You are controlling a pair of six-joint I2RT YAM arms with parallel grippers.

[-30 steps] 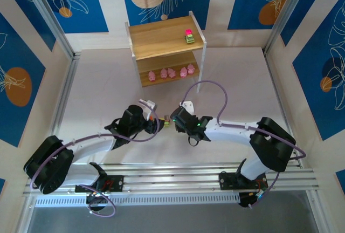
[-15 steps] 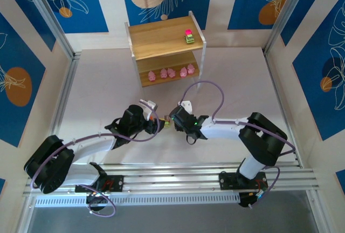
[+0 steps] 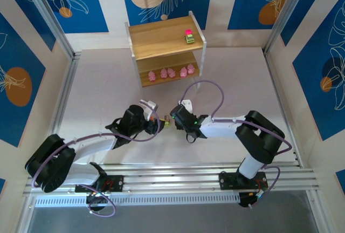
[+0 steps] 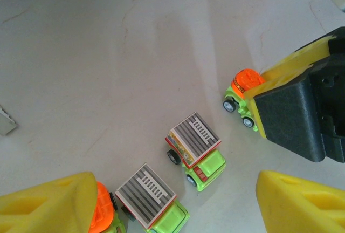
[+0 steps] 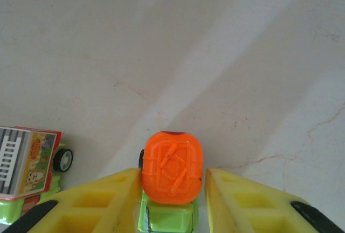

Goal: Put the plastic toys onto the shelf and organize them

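An orange-topped truck point(image 5: 172, 167) stands on the table point(image 3: 108, 82) near its middle. It sits between the yellow fingers point(image 5: 126, 187) of the right gripper point(image 5: 172, 182). The fingers are close on both sides, but I cannot tell whether they press it. The left wrist view adds two striped trucks point(image 4: 195, 149) beside it and a second orange truck point(image 4: 103, 208) by a finger of the left gripper point(image 4: 175, 203), whose jaws stand wide apart. From above, the shelf point(image 3: 161, 39) stands at the far edge, with five pigs point(image 3: 171, 73) on its lower board and a pink-topped truck point(image 3: 189, 36) at the upper board's right end.
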